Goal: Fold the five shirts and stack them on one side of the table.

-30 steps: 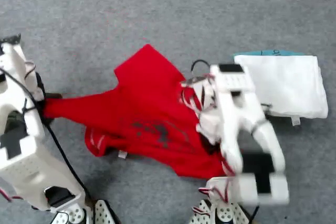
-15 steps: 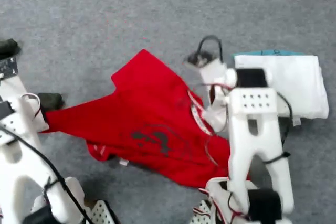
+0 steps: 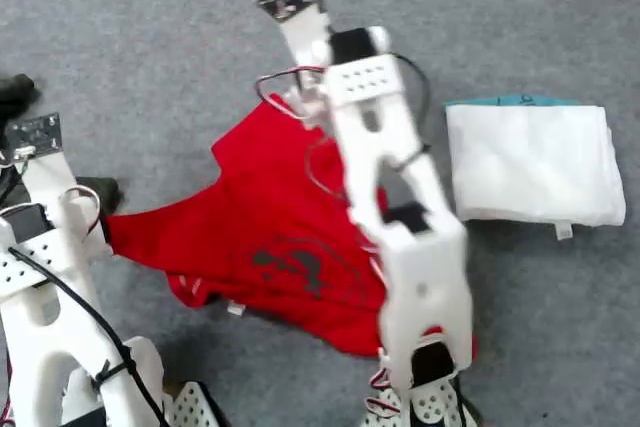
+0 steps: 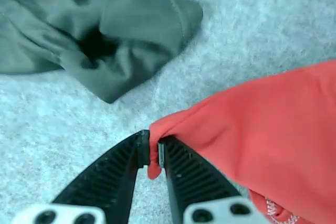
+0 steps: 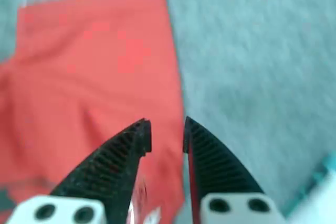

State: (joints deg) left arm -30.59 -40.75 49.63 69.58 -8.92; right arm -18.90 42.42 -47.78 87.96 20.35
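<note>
Red shirt (image 3: 270, 237) lies crumpled in the middle of the grey bench (image 3: 150, 47), print side up, with one sleeve drawn out toward the left arm.

The biggest change over the last second is on the right. That arm was crouched low over the collar side of the shirt, then it lifted, and now it stretches right across the cloth toward the far corner. The right pincer (image 5: 167, 127) hangs above the shirt's edge near that corner. Its jaws are a little apart and there is no cloth between them.

The left arm has drawn back and shifted, and the sleeve tip now sits slightly further in from the bench's left side than it did. The left pincer (image 4: 154, 140) is closed tight on a fold at the sleeve's end.

This looks like spreading rather than folding. The left pincer anchors the sleeve while the right one goes for the far corner, probably to pull the body flat. No fold in the red shirt has begun.

On the right side of the bench a folded white shirt (image 3: 530, 162) rests on a teal one (image 3: 520, 100), apart from the red cloth. A dark garment (image 4: 105, 30) lies bunched near the left pincer, not yet folded. So I judge the task is somewhere short of halfway.
</note>
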